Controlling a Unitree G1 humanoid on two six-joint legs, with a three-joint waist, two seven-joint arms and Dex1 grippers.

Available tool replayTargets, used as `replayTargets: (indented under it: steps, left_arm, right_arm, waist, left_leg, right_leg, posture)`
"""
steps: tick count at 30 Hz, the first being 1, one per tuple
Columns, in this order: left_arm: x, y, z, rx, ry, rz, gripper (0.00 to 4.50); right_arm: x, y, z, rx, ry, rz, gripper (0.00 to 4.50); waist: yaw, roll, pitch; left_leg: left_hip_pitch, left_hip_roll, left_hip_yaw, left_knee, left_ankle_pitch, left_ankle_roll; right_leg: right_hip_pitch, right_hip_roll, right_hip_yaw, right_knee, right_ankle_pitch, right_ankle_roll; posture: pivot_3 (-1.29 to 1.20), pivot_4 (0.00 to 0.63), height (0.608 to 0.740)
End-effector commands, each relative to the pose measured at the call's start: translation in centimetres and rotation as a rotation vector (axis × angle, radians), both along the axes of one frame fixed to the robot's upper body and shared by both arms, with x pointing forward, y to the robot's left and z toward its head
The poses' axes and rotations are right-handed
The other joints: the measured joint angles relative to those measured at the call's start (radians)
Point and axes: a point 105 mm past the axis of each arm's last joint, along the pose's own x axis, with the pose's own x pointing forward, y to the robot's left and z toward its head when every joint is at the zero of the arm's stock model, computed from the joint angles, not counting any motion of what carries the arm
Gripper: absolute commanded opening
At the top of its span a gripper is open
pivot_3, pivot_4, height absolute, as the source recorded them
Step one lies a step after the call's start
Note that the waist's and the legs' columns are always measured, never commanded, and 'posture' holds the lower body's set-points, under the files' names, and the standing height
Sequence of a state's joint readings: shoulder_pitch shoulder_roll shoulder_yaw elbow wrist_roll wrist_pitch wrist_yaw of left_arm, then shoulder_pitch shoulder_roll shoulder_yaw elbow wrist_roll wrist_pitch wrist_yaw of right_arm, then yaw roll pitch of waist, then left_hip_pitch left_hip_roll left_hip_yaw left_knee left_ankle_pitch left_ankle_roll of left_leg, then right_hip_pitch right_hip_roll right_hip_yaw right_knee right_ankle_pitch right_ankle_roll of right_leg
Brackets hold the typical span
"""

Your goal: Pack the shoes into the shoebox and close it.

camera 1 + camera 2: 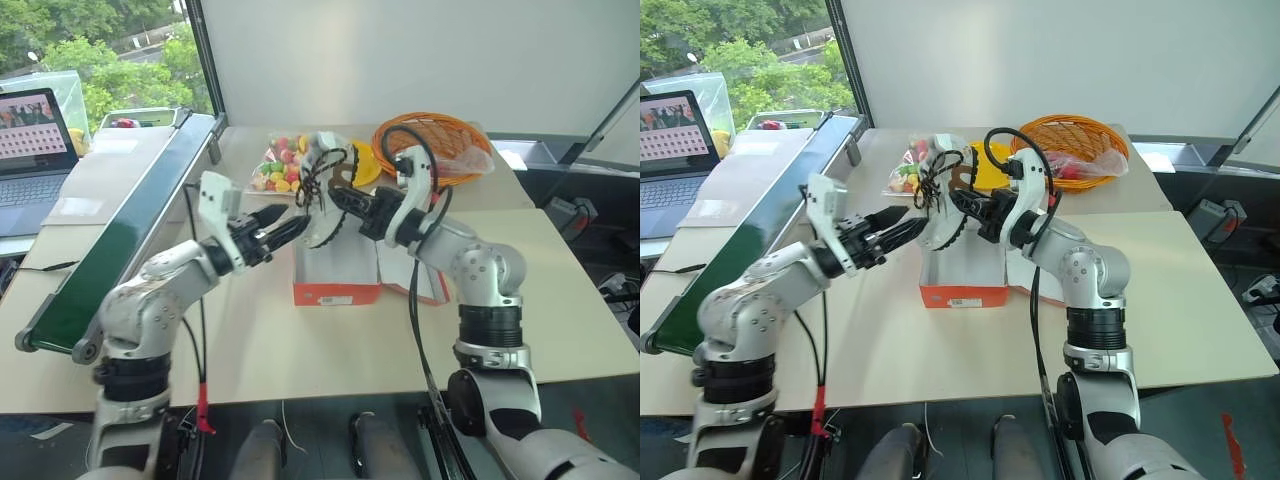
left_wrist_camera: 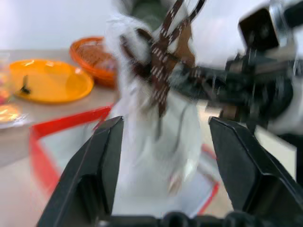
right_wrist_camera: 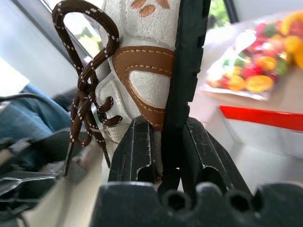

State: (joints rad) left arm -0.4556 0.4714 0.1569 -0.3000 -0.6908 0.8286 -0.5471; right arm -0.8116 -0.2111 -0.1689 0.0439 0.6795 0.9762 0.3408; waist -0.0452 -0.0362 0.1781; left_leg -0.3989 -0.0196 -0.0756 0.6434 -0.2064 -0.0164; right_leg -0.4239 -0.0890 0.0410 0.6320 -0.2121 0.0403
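A small white sneaker with brown side marks and dark laces (image 3: 142,61) is held above the open orange-red cardboard shoebox (image 1: 337,290), mid-tabletop, clamped by the right gripper (image 3: 163,142); the left gripper (image 1: 290,230) stands beside it with fingers wide. Lowering it into the white interior appears next, with dangling laces liable to snag. A bag of coloured sweets (image 1: 280,168), a yellow plate (image 1: 366,160) and an orange woven basket (image 1: 440,135) are grouped toward the far edge, clear of the box.

A beige table (image 1: 300,350) carries the open orange-red shoebox (image 1: 336,290) near its middle. Farther back lie a clear bag of coloured candies (image 1: 278,168), a yellow plate (image 1: 362,162) and an orange woven basket (image 1: 432,140). A laptop (image 1: 32,150) sits far left.
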Motion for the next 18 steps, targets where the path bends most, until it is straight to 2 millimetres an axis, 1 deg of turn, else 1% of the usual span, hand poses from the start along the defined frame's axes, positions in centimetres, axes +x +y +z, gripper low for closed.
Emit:
replayTargets:
  steps: [1,2,4,7,11,14,16,18]
  left_arm:
    - [-1.0,-0.3,0.8,0.025,-0.059,-0.034,3.04]
    - [-1.0,-0.4,0.7,0.024,-0.059,-0.029,3.04]
    - [-1.1,-0.9,0.5,0.016,-0.062,-0.028,3.04]
    - [-1.3,-1.8,0.0,0.005,-0.067,-0.029,3.04]
    - [-1.5,-2.7,-0.6,-0.034,-0.067,-0.018,3.04]
    - [-1.8,-3.5,-1.3,-0.077,-0.059,0.001,3.04]
    - [-2.0,-3.8,-1.6,-0.084,-0.056,0.011,3.04]
    - [-2.1,-3.8,-2.1,-0.093,-0.048,0.022,3.04]
  right_arm:
    - [1.1,-0.6,2.2,-0.1,-0.031,-0.058,0.35]
    - [1.4,-0.9,2.2,-0.126,-0.023,-0.069,0.35]
    - [2.2,-1.1,1.5,-0.216,0.036,-0.095,0.35]
    - [3.6,-2.0,-0.3,-0.369,0.135,-0.176,0.35]
    - [4.4,-2.5,-1.7,-0.414,0.251,-0.213,0.35]
    - [5.0,-4.0,-3.4,-0.513,0.324,-0.267,0.35]
    - [5.2,-4.8,-3.8,-0.546,0.34,-0.288,0.35]
    - [5.4,-5.0,-4.2,-0.569,0.363,-0.294,0.35]
  waist:
    - [0.001,0.0,0.0]
    - [0.003,0.0,0.0]
    - [0.005,0.0,0.0]
    - [0.003,0.0,0.0]
    - [0.003,0.0,0.0]
    - [0.0,0.0,0.0]
    - [0.002,0.0,0.0]
    - [0.002,0.0,0.0]
  left_leg:
    - [0.0,0.0,0.0,0.0,0.0,0.0]
    - [0.0,0.0,0.0,0.0,0.0,0.0]
    - [0.0,0.0,0.0,0.0,0.0,0.0]
    - [0.0,0.0,0.0,0.0,0.0,0.0]
    - [-0.001,0.0,0.0,-0.001,0.0,0.0]
    - [-0.002,0.0,0.001,-0.001,0.0,0.0]
    - [-0.002,0.0,0.001,-0.001,0.0,0.0]
    - [-0.002,0.0,0.001,-0.001,0.0,0.0]
  right_leg:
    - [0.0,0.0,0.0,0.0,0.0,0.0]
    - [0.0,0.0,0.0,0.0,0.0,0.0]
    - [0.0,0.0,-0.001,-0.001,0.0,0.0]
    - [0.001,0.0,0.0,-0.001,0.0,0.0]
    - [0.0,0.0,0.0,-0.002,0.0,0.0]
    - [-0.001,-0.001,0.0,-0.001,0.0,0.0]
    - [-0.001,-0.001,0.0,-0.002,0.0,0.0]
    - [-0.001,-0.001,0.0,-0.001,0.0,0.0]
  posture:
    - [0.0,0.15,0.74]
    - [0.0,0.15,0.74]
    - [0.0,0.15,0.74]
    - [0.0,0.15,0.74]
    - [0.0,0.15,0.74]
    - [0.0,0.15,0.74]
    - [0.0,0.15,0.74]
    - [0.0,0.15,0.74]
